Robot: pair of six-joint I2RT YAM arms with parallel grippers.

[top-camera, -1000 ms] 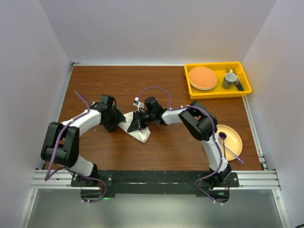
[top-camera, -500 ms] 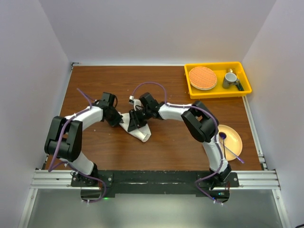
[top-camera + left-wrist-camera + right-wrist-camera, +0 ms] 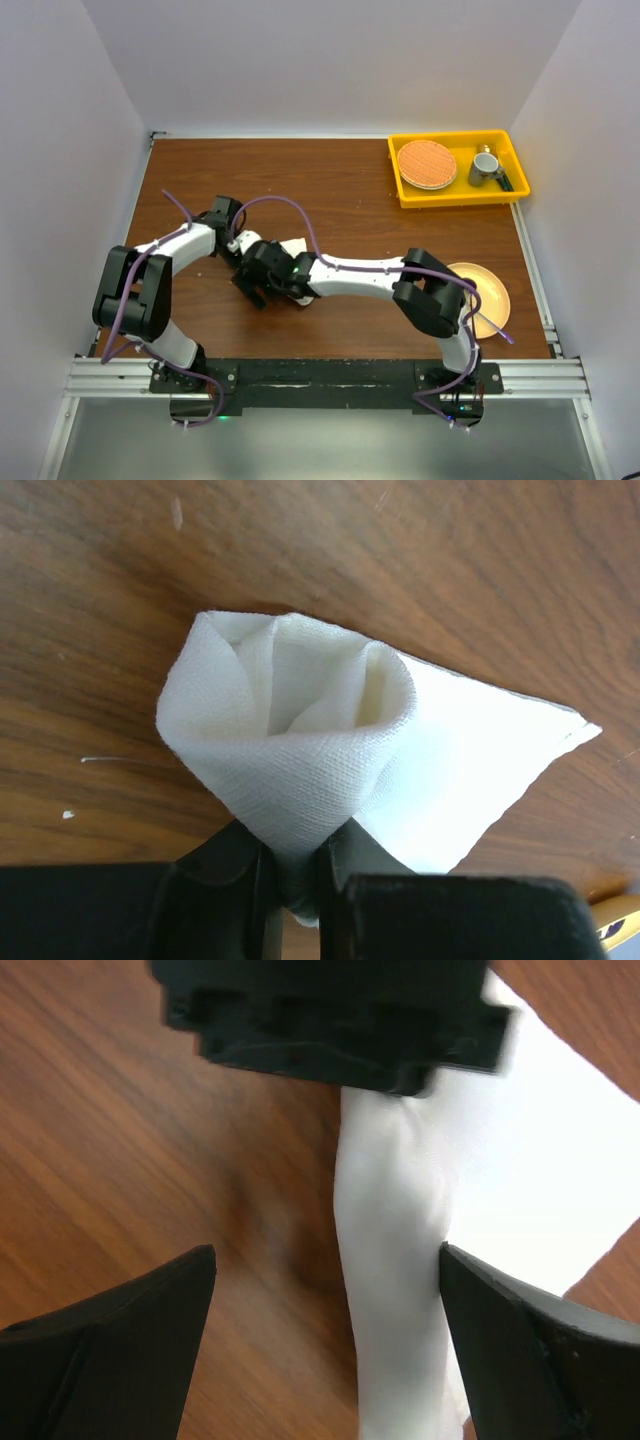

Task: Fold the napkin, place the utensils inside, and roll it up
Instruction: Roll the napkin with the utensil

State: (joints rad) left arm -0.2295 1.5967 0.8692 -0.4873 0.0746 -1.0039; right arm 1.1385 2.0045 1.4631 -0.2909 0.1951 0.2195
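The off-white napkin (image 3: 300, 740) lies on the brown table, rolled into a loose cone. My left gripper (image 3: 295, 872) is shut on its narrow end. From above only a white bit of the napkin (image 3: 293, 245) shows, because the right arm lies across it; my left gripper (image 3: 236, 246) is at its left end. My right gripper (image 3: 325, 1310) is open, with the napkin roll (image 3: 395, 1260) against its right finger and bare wood under the rest of the gap. Seen from above, my right gripper (image 3: 252, 291) is at the near left of the roll. One utensil, a spoon, is in view.
A yellow tray (image 3: 455, 193) at the back right holds an orange ribbed plate (image 3: 427, 164) and a grey cup (image 3: 485, 167). Beside the right arm a yellow plate (image 3: 492, 290) carries a purple-ended spoon (image 3: 470, 287). White walls close in the table.
The right gripper let go of the napkin, opened wide and turned. The left gripper shut on the napkin's end.
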